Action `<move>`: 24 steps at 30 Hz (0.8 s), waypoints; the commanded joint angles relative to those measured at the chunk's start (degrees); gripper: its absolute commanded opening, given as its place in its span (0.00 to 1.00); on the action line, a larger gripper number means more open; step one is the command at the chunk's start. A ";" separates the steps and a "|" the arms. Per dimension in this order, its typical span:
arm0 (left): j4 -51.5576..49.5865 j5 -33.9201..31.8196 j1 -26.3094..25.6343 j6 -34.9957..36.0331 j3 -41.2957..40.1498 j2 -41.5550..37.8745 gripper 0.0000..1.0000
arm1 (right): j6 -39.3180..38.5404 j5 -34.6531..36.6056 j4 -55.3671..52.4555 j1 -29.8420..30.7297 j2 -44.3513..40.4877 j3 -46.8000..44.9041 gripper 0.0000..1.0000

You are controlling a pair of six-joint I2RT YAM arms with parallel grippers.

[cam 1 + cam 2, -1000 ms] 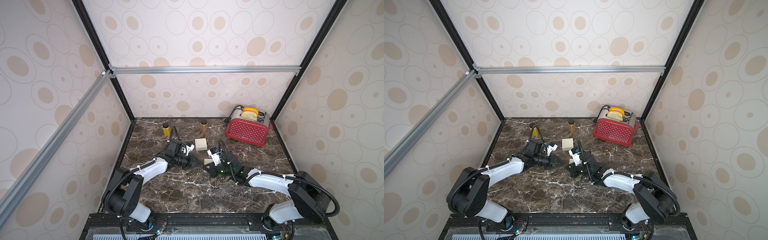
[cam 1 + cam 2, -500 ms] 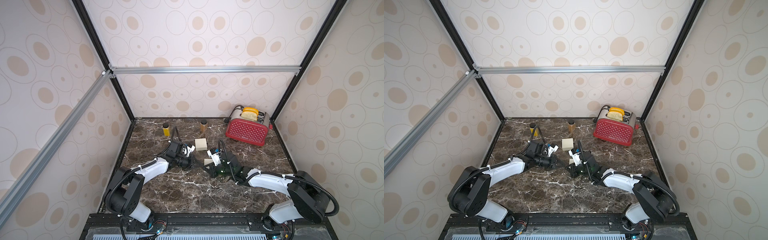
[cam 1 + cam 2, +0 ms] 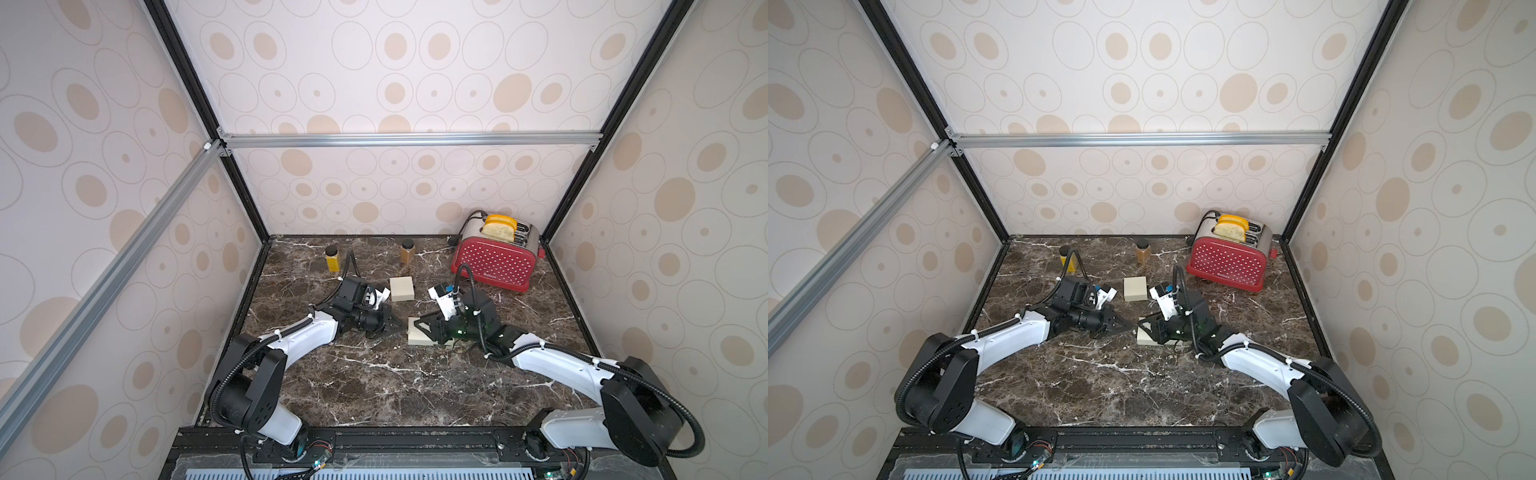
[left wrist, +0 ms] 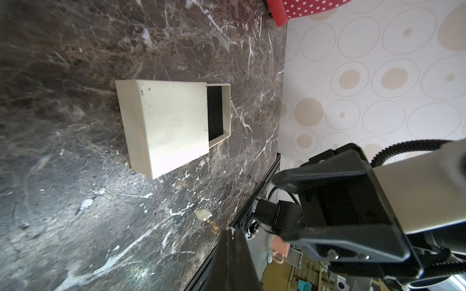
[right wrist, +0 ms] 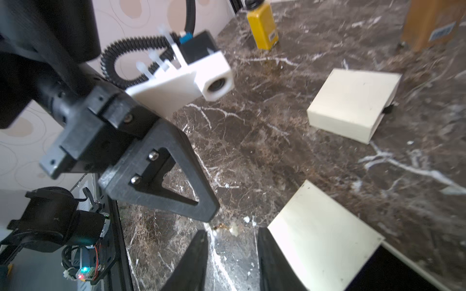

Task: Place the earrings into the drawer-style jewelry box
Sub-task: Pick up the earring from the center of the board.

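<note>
**Pinching the earring (image 4: 204, 216) right beside the jewelry box (image 3: 417, 340)**

So the left gripper (image 4: 228, 233) has its jaws squeezed fully together. The gold end of the earring sits right at their tip, so it looks nipped there, with the pale stone end trailing toward the jewelry box. It's held well above the dark marble table (image 3: 374, 386). Both wrist views put the earring over bare marble just beside the jewelry box, off the corner on the left arm's side.

The right gripper (image 5: 232, 234) has let go. Its two black fingers (image 5: 273, 262) are parted and loose, and the earring lies just past their tips. Both fingers are well above the jewelry box.

The jewelry box is a flat cream thing. Its drawer (image 5: 403, 274) is pulled out on the side away from the earring, black lining showing.

Behind the jewelry box, toward the back wall, sits a second cream box (image 3: 402, 289), clearly apart from it. Further back, on the right arm's side of the jewelry box, there's a red polka-dot toaster (image 3: 494, 264) with toast (image 3: 498, 226) sticking up. A yellow jar (image 3: 332, 261) and a brown jar (image 3: 406, 253) stand well behind the jewelry box, near the back wall.
</note>
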 commanded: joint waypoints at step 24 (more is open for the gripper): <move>44.70 3.65 4.02 -41.49 -7.13 4.32 0.00 | 9.30 -14.50 25.12 -4.41 12.29 1.83 0.37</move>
